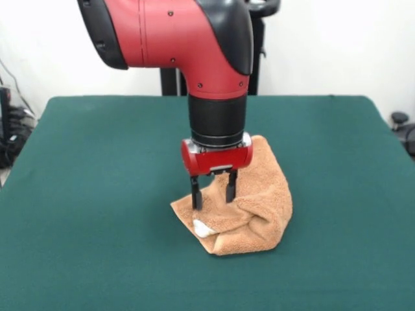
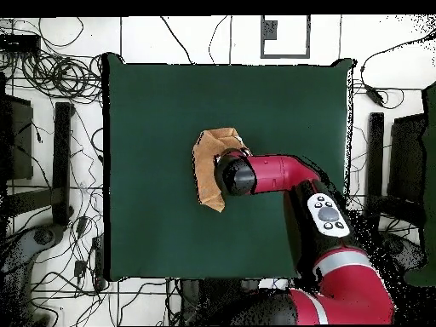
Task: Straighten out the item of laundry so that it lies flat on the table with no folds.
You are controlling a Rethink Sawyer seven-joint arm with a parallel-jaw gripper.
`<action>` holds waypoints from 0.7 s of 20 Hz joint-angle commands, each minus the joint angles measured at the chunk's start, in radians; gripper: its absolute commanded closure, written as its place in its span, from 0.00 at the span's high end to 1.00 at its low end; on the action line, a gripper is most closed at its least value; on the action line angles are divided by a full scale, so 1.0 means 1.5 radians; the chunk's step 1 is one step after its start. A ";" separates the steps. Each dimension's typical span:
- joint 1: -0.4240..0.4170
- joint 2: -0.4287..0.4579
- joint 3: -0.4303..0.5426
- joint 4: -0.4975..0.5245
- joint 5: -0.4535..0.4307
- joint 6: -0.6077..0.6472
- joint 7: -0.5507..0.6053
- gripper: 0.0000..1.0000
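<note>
A broad table (image 1: 78,194) covered in plain dark green felt-like cloth fills most of the front view, its surface smooth and bare apart from one item of laundry (image 1: 259,207), an orange-tan terry towel sitting near the middle. The towel is crumpled into a loose heap with several folds, one thick roll along its near edge and a raised part behind the arm; a small white label (image 1: 202,228) shows at its lower left. The red and black arm comes down over the towel, and the gripper (image 1: 213,192) stands with its two dark fingers (image 1: 195,194) apart, tips down at the cloth with a ridge of towel between them; they are spread, not clamped. Behind the table is a pale wall, with dark equipment at the left and right edges. From overhead, the green table (image 2: 153,221) is a large rectangle on a white floor strewn with black cables (image 2: 60,77), with dark stands at both sides. There the towel (image 2: 209,162) lies near the centre, partly hidden under the arm's end.
</note>
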State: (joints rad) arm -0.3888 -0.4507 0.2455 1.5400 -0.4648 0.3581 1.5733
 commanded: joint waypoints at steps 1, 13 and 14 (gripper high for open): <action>0.017 0.035 0.067 -0.029 -0.041 0.064 -0.074 1.00; 0.045 0.035 0.024 -0.059 -0.081 0.082 -0.064 1.00; 0.046 0.035 0.024 -0.059 -0.085 0.082 -0.063 1.00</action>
State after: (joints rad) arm -0.3667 -0.4404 0.2455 1.5032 -0.5228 0.3869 1.5733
